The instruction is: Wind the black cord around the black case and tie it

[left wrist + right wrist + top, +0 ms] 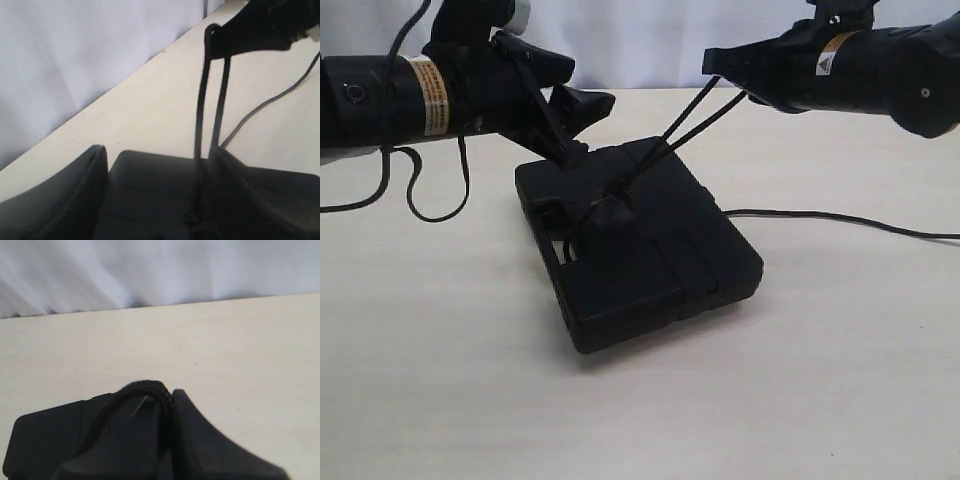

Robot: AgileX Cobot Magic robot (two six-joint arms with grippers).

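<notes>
Exterior view shows the case (660, 250) lying flat on the table (440, 380), out on the open surface a little short of the far edge. The cord (695, 115) crosses its top face and gathers into a bunched knot (612, 205) near the end with the handle slot. From that knot two strands rise taut to the right end effector (725, 80), whose fingers are pressed together, pinching the bend of the cord. The right wrist view shows that bend arching over the closed tips. The left end effector (592, 128) hovers high up near the case's far left corner, well above the knot, its fingers spread wide and gripping nothing.

Judging from this, the wrapping looks done and the tie is formed or nearly so. What seems left is pulling it snug and letting go. How firmly the knot holds cannot be told. A thin black line (840, 222) trails toward the right edge of the table; whether it is the cord's tail or a cable is unclear.
</notes>
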